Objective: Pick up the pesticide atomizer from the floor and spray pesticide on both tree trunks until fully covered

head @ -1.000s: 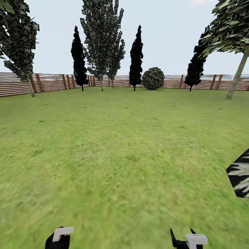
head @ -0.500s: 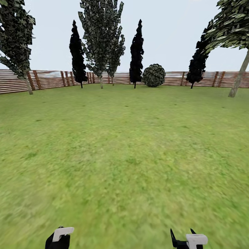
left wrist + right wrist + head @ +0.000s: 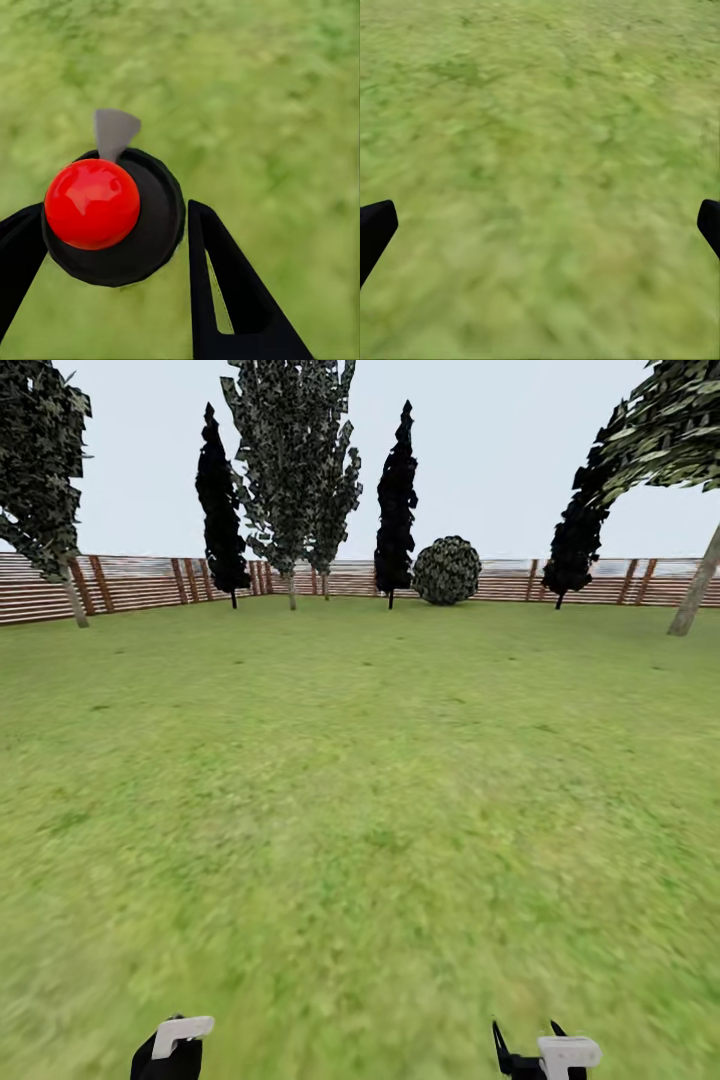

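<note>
Left wrist view: atomizer (image 3: 112, 217) between claw (image 3: 112, 262) fingers.

The head camera faced forward across the lawn (image 3: 360, 780) toward the far fence (image 3: 140, 582). Both wrist cameras looked down at close, blurred grass, probably that same lawn.

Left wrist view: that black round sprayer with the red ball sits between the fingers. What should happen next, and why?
Probably drive toward the leaning grey-brown tree trunk at the right: the black round sprayer with red ball looks gripped by the left gripper, but every trunk stands far across the green lawn.
</note>
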### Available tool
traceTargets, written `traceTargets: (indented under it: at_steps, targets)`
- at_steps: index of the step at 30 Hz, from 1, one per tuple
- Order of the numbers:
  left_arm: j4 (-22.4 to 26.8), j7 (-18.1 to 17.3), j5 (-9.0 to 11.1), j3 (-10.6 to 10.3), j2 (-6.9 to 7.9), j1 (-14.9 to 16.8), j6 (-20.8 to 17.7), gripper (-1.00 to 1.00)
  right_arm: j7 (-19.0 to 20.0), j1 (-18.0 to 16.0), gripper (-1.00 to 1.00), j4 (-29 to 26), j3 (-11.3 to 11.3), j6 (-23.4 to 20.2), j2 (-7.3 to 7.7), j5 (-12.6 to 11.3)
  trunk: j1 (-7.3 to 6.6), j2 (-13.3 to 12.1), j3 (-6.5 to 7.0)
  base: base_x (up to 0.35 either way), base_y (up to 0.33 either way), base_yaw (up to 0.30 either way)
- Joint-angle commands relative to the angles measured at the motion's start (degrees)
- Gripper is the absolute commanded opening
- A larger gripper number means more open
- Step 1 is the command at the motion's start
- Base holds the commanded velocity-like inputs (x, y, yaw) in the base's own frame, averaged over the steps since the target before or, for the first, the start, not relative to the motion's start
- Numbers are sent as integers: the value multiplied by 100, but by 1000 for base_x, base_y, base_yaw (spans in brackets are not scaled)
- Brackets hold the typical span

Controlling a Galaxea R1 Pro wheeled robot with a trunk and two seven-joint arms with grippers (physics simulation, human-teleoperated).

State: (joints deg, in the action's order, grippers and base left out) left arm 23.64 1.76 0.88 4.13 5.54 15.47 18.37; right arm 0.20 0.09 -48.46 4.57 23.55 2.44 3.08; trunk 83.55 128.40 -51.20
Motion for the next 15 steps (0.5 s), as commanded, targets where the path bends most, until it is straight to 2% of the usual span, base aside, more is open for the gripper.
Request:
traceTargets:
  at_steps: [1,15]
  targets:
    - [1,0,0,0,0,0,0,-100,-1,0,100,1,0,0,-1,0,0,0,-3,339,0,0]
    - [1,0,0,0,0,0,0,-100,-2,0,100,25,9,0,11,8,0,0,-8,339,0,0]
